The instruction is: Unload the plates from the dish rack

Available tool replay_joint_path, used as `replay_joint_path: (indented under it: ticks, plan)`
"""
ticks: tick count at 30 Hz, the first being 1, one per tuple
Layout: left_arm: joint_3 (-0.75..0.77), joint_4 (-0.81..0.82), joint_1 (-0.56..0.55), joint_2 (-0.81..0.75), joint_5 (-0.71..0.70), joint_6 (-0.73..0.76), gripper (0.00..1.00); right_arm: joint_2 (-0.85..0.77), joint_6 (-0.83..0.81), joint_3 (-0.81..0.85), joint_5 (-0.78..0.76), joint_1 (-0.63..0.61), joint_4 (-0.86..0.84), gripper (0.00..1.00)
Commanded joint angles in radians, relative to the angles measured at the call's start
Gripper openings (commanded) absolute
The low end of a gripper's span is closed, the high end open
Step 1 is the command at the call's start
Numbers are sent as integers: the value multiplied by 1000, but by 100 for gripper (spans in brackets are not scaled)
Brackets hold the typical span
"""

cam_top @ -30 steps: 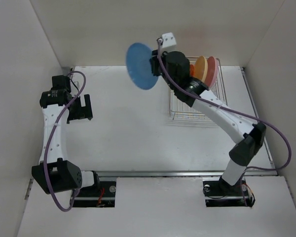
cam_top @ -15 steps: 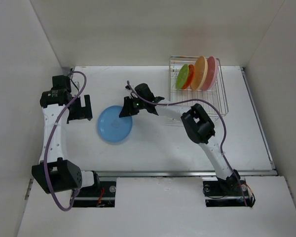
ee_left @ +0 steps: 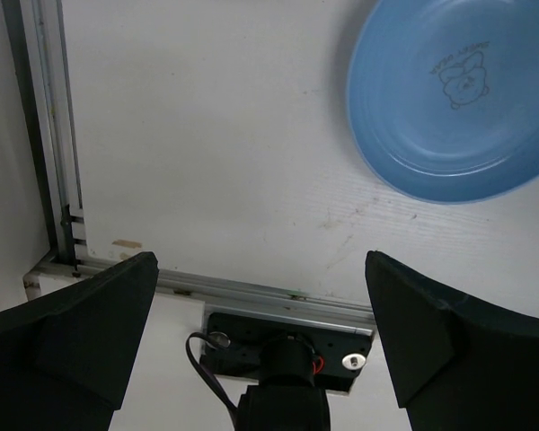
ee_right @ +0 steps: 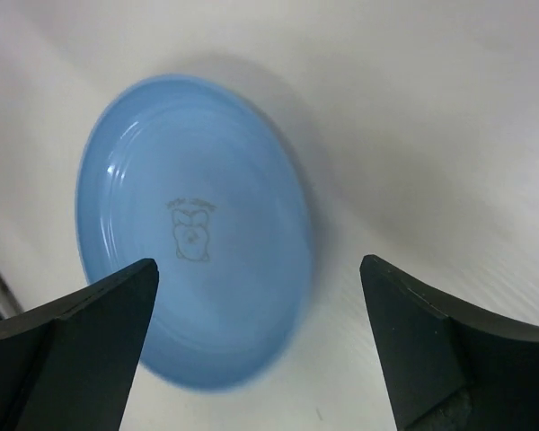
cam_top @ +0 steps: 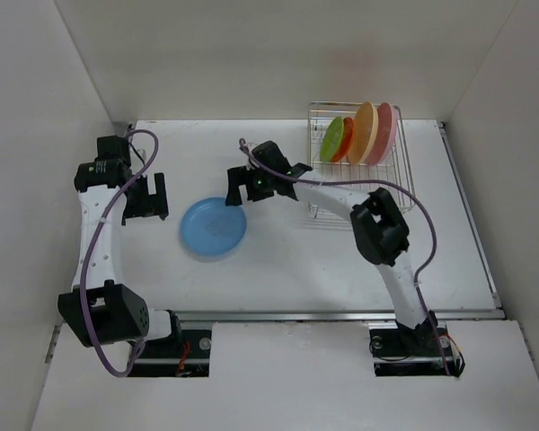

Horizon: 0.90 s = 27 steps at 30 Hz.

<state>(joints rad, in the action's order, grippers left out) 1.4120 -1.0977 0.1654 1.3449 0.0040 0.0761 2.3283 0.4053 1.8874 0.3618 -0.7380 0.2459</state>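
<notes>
Round blue plastic plate [cam_top: 213, 227] flat on the white table [cam_top: 278, 260], right gripper [cam_top: 247, 187] and left gripper [cam_top: 153, 197] wide, empty; four coloured plastic plates [cam_top: 366, 131] already in the silver wire rack [cam_top: 404, 193].

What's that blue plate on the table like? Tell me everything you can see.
The blue plate is round and shallow, with a raised rim, sky blue, seemingly smooth plastic. A small outline drawing, something like a bear, is printed at its centre. It lies flat, face up, on the white table, left of the dish rack. Only the table touches it; the open right gripper hovers by its far edge.
</notes>
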Motion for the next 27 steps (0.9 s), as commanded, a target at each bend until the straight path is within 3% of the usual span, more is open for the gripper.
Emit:
replay_joint_path:
  ticks: [1,4,10,13,14,15,17,27]
  plan:
    - [56,-27,3,-9,2,13,100,-280,-65,-20,-309,66,78,100]
    - [65,-27,3,-9,13,22,100,-414,-74,-30,-507,141,108,100]
    - [87,-27,3,11,22,31,100,-344,-122,101,-727,273,220,100]
    - [87,-27,3,33,22,31,100,-261,-122,159,-848,325,230,77]
    - [87,-27,3,43,11,31,100,-244,-122,159,-865,336,230,58]
    - [87,-27,3,54,11,31,100,-228,-111,173,-876,354,230,49]
    - [87,-18,3,63,11,31,100,-207,-92,173,-900,368,196,38]
    - [77,-8,3,106,11,22,100,-106,-62,150,-926,387,145,38]
